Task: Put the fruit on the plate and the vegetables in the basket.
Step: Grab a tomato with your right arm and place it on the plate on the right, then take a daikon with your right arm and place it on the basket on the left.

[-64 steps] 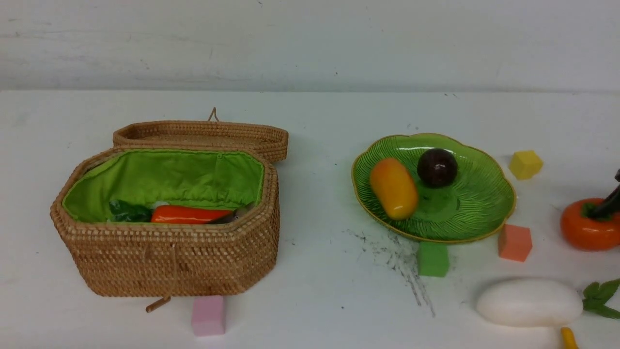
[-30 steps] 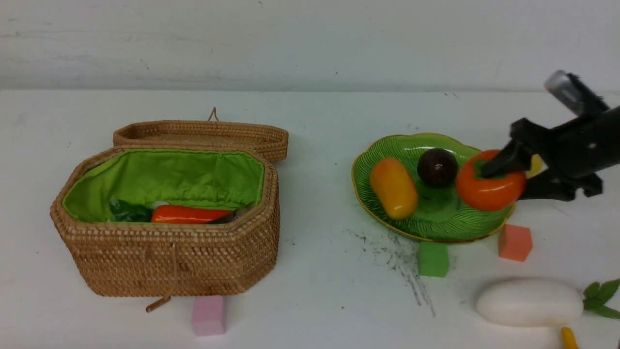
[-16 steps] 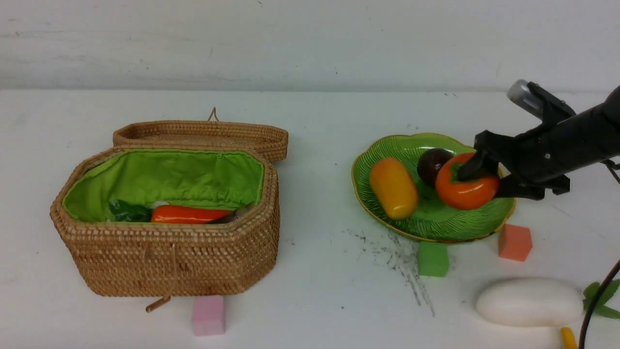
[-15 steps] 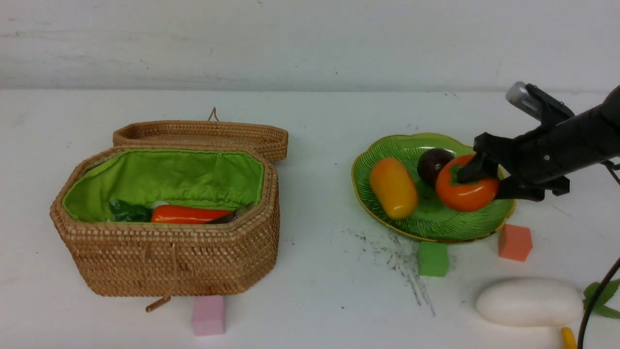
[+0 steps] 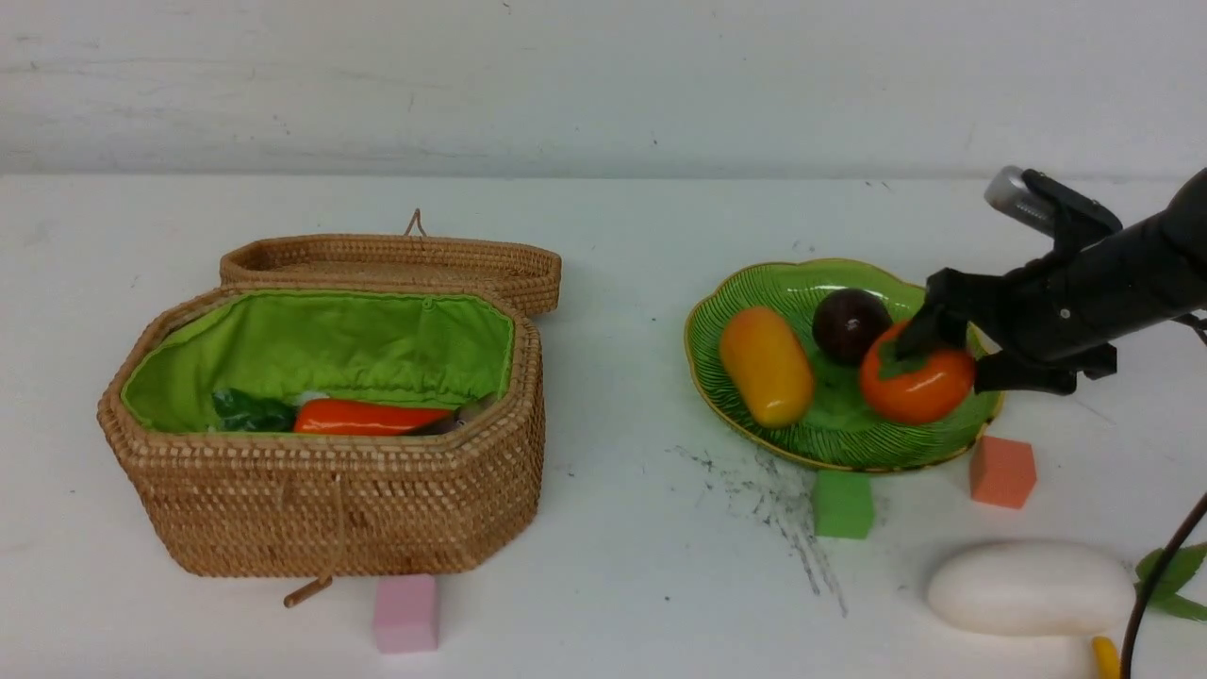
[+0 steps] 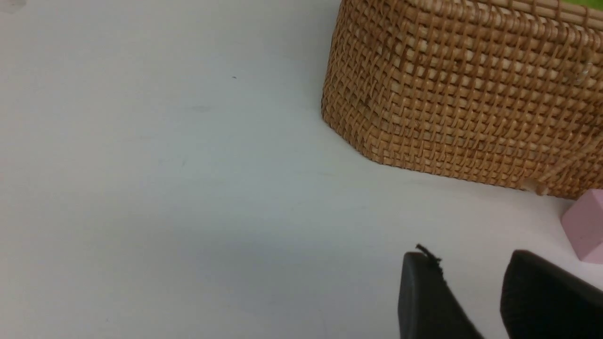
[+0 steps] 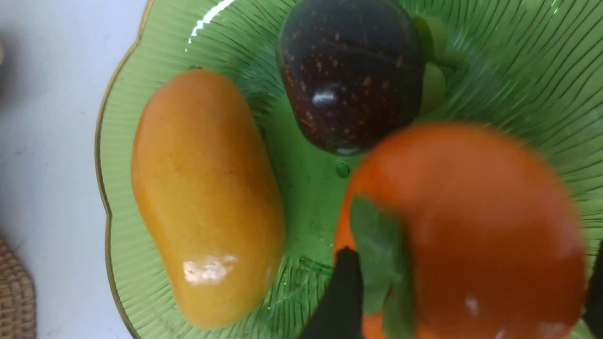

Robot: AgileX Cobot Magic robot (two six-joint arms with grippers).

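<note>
My right gripper (image 5: 943, 366) hangs over the green plate (image 5: 783, 283), jaws open around the orange persimmon (image 5: 919, 389). The persimmon rests on the plate beside the maroon ball (image 5: 849, 324) and the mango (image 5: 767, 366). In the right wrist view the persimmon (image 7: 471, 212) is blurred between the spread fingers (image 7: 346, 292). The white radish (image 5: 1031, 587) and a banana tip (image 5: 1105, 657) lie at the front right. The carrot (image 5: 368, 417) lies in the open basket (image 5: 330, 509). My left gripper (image 6: 466, 256) is open and empty, low over the table near the basket (image 6: 461, 103).
The basket's lid (image 5: 391, 264) lies open behind it. A pink cube (image 5: 405, 613) sits in front of the basket. A green cube (image 5: 842, 505) and an orange cube (image 5: 1001, 471) sit at the plate's front edge. A black cable (image 5: 1155, 585) crosses the radish's leaves.
My right gripper carried the persimmon from the right side of the table over the plate. Its jaws have now spread and the persimmon has dropped onto the plate.
</note>
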